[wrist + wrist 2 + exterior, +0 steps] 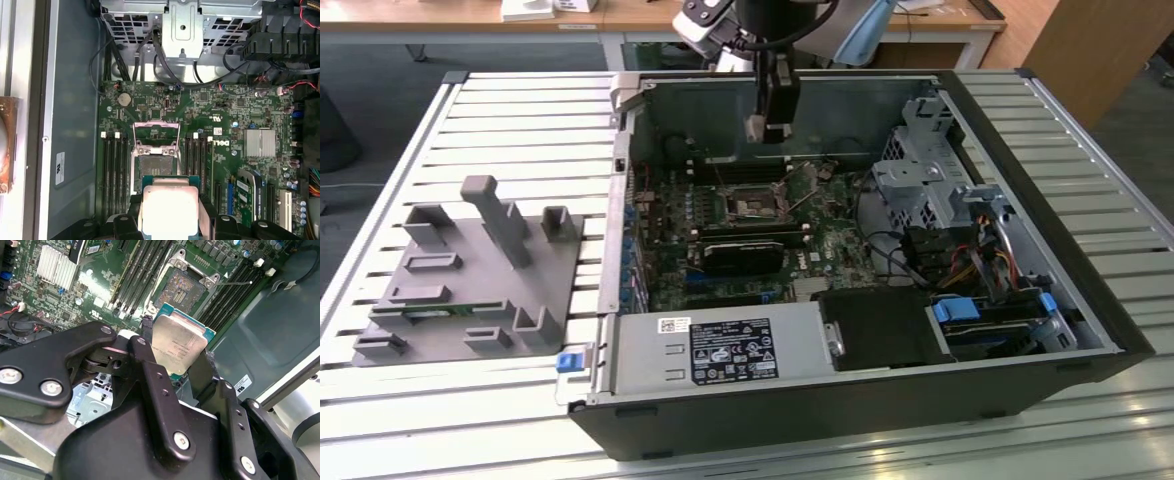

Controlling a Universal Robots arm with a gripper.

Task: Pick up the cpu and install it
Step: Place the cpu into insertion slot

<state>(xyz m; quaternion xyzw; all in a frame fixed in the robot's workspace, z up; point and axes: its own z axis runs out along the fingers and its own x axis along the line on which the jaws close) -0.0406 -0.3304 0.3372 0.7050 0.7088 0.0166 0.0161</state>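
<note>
In the exterior view the arm (774, 25) is entering at twelve o'clock and hanging almost straight down, its wrist pointing into the open computer case (987, 140). The gripper (767, 128) is hovering over the far part of the motherboard (720, 215), at about twelve o'clock from the open socket (754, 206), and is not touching the board.

The fingers (150, 372) are holding wide on the cpu (179, 342), each pressing one of two opposite edges. The chip is sitting between them with its silvery top facing the cameras in both wrist views. The cpu is being held clear of the socket, which is lying bare on the board below with its metal retention frame (155, 131) tipped up.

In the exterior view a black rectangular block (744, 250) is lying at six o'clock from the socket. A grey moulded fixture (467, 280) is sitting on the slatted table (520, 100) at nine o'clock from the case, well apart from the gripper.
</note>
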